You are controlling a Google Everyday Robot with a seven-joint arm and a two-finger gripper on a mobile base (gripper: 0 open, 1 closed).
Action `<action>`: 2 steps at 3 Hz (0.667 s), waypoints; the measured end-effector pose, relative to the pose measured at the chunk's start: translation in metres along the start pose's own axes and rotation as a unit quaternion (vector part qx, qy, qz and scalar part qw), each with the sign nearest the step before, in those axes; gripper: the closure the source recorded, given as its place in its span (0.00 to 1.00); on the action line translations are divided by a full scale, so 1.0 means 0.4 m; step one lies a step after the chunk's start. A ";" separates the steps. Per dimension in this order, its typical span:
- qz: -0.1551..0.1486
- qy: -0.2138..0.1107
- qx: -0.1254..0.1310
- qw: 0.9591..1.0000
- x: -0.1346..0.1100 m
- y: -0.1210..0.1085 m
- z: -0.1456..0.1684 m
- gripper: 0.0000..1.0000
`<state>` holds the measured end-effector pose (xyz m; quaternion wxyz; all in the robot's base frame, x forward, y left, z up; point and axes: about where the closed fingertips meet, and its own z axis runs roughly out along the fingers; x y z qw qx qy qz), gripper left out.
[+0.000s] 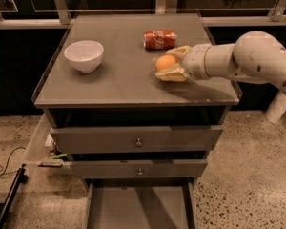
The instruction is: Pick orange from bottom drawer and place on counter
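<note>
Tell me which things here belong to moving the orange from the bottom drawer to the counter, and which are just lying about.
Job: orange, being released by the pincer down at the counter; bottom drawer, pulled open.
Lying about: white bowl; red soda can; two knobbed drawers.

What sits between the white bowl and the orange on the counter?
Nothing: the camera view shows bare counter between white bowl and orange. The hand is releasing the orange, reaching in from the picture's right.
</note>
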<state>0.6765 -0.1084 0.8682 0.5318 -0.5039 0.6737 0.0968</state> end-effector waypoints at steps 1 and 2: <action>0.000 0.000 0.000 1.000 0.000 0.000 0.000 0.00; 0.000 0.000 0.000 1.000 0.000 0.000 0.000 0.00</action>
